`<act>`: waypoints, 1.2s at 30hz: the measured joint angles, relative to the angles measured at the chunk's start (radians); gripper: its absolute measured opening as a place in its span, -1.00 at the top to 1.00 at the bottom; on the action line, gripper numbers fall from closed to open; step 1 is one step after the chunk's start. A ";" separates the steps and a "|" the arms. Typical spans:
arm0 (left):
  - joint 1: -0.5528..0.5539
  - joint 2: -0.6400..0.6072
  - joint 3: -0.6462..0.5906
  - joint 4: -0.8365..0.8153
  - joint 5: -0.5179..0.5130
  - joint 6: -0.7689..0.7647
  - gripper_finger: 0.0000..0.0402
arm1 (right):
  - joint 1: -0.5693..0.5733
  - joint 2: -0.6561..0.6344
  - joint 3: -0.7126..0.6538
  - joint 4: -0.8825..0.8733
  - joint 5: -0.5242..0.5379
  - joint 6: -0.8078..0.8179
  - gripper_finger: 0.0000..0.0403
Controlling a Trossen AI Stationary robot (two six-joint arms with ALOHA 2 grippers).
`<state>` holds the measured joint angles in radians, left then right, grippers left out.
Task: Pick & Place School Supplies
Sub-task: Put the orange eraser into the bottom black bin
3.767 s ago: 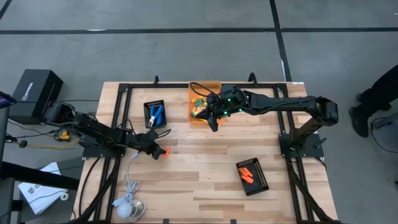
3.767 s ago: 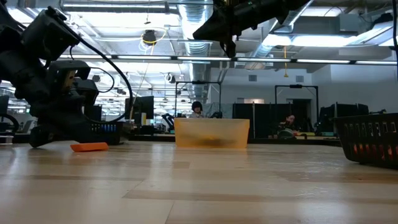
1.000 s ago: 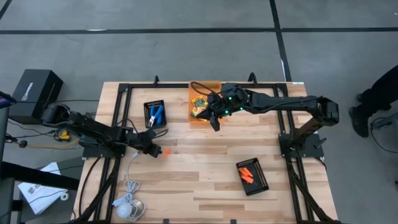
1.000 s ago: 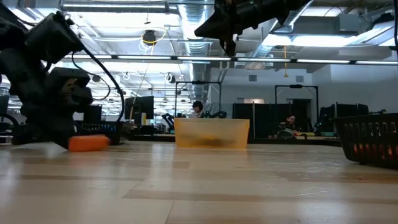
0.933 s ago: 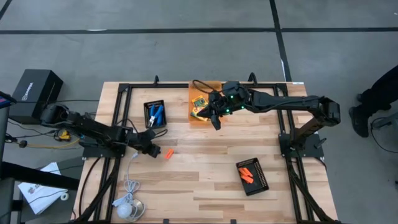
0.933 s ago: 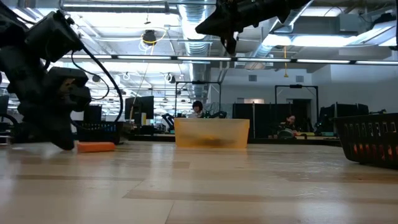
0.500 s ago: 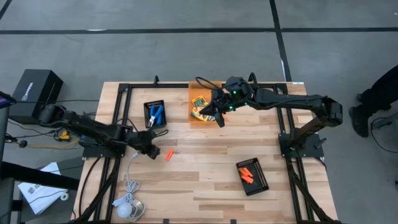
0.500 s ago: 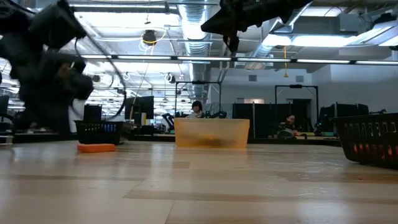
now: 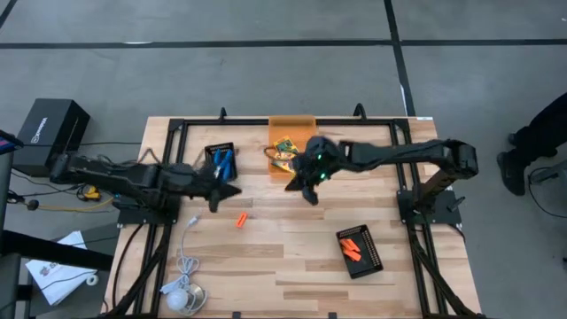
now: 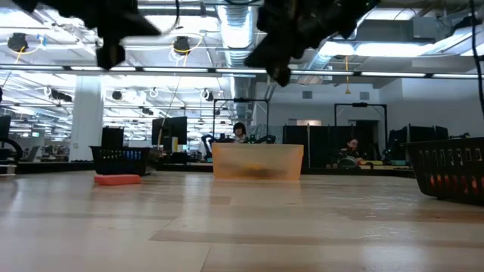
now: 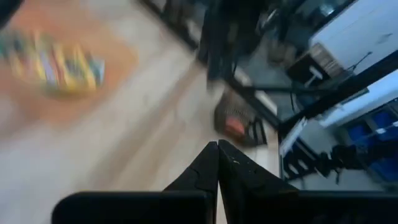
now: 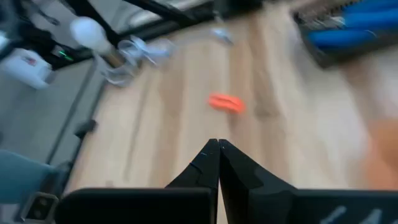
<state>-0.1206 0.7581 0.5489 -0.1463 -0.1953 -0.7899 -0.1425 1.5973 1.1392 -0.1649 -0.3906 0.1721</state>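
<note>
One short orange piece lies flat on the wood, also in the low view and the right wrist view. Yellow-and-green crayon boxes lie in the orange bin at the far edge. My left gripper hangs shut and empty in the air above the table, on the far-left side of that piece; its fingertips meet in the left wrist view. My right gripper hangs shut and empty just nearer than the bin, high above the wood, its fingertips together.
A black tray with blue-handled things sits at the far left. Another black tray with orange pieces sits at the near right. A white cable with a light bulb lies at the near left corner. Bare wood lies between the trays.
My left gripper has risen well clear of the table from beside the orange piece, tipping up toward level and rolling; the piece stays lying on the wood. My right gripper has come a little down and toward the table's near edge, away from the bin.
</note>
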 joint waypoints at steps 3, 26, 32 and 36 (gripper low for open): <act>0.026 -0.057 0.039 -0.006 -0.030 0.130 1.00 | 0.055 0.072 0.006 0.132 0.005 0.032 1.00; 0.307 -0.409 0.052 -0.445 -0.080 0.368 1.00 | 0.167 0.787 0.686 0.106 0.007 0.124 1.00; 0.355 -0.470 0.053 -0.499 -0.093 0.367 1.00 | 0.149 0.835 0.684 -0.015 0.010 0.127 1.00; 0.358 -0.477 0.053 -0.502 -0.094 0.369 1.00 | 0.127 0.829 0.687 -0.018 0.020 0.107 1.00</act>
<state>0.2371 0.2810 0.6014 -0.6483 -0.2890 -0.4210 -0.0154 2.4268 1.8263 -0.1830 -0.3702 0.2791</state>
